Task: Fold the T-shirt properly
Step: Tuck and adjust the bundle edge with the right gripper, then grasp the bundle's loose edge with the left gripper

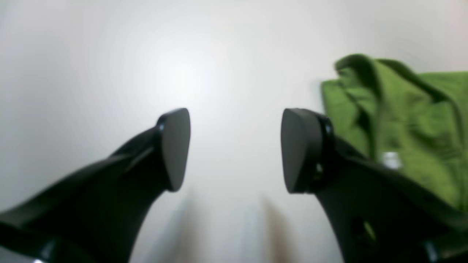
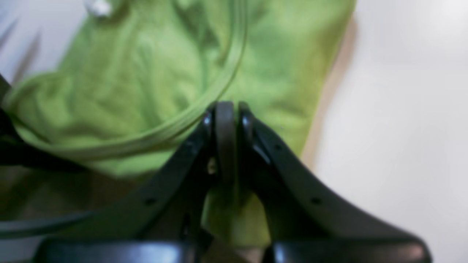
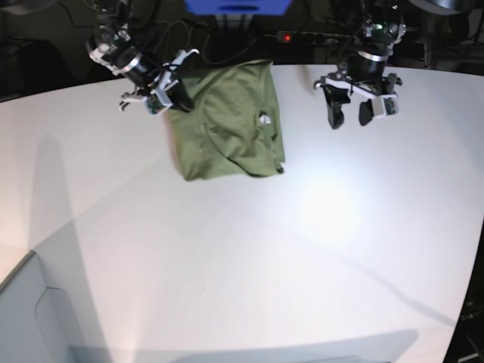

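T-shirt (image 3: 227, 125) lies partly folded and rumpled on the surface (image 3: 265, 257), right claw (image 2: 226, 109) shut and empty above it, left claw (image 1: 234, 149) spread, more folding seemingly left.

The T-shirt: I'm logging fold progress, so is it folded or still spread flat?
Partly folded. The T-shirt lies as a compact, wrinkled block, neckline and white tag on top, no sleeves spread. The right gripper is shut above it, empty.

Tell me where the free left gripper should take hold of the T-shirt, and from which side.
Probably the T-shirt's edge nearest the open left gripper, coming in from the bare table on that side. The right gripper hovers over the opposite side, no fabric between its shut fingers, and the near edge lies bunched by the white tag, offering folds to pinch.
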Controlling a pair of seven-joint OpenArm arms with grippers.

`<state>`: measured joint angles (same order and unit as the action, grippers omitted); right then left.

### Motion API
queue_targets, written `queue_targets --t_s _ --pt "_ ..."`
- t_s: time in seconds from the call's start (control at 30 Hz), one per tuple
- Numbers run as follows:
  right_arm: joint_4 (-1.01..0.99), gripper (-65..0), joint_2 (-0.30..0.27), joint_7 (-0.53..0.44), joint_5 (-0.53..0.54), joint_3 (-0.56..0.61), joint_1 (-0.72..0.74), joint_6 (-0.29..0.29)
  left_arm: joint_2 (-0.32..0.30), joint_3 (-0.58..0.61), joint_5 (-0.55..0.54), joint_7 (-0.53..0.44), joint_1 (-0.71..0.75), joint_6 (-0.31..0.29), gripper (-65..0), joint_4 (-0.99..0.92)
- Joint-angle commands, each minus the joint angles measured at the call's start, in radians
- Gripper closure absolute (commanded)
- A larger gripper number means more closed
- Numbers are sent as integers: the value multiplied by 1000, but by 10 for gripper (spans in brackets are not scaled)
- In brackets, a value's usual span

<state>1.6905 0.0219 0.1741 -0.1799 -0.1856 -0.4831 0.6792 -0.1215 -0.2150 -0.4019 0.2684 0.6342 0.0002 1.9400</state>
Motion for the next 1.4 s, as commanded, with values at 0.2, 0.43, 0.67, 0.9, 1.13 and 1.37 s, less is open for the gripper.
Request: queue_targets --t_s 0.2,0.43,0.67,0.9,1.13,1.37 --pt "7 0 3 -132 15 -22 -30 19 -17 67 -94 -22 5 1 -378 16" --pt "181 0 5 -135 15 -28 -90 19 -13 187 -93 -22 -37 8 -379 0" --pt "196 0 0 -115 9 -28 -119 19 -11 291 -96 -24 -80 8 -379 -40" --pt "194 0 0 -66 9 -82 -122 19 10 343 -96 -30 -136 8 -379 -129" --pt "194 0 0 -68 12 -119 -141 19 15 346 -96 -31 -150 8 -379 -219" --pt "194 0 0 -68 10 -119 -142 19 9 343 -96 -30 -156 8 -378 -227"
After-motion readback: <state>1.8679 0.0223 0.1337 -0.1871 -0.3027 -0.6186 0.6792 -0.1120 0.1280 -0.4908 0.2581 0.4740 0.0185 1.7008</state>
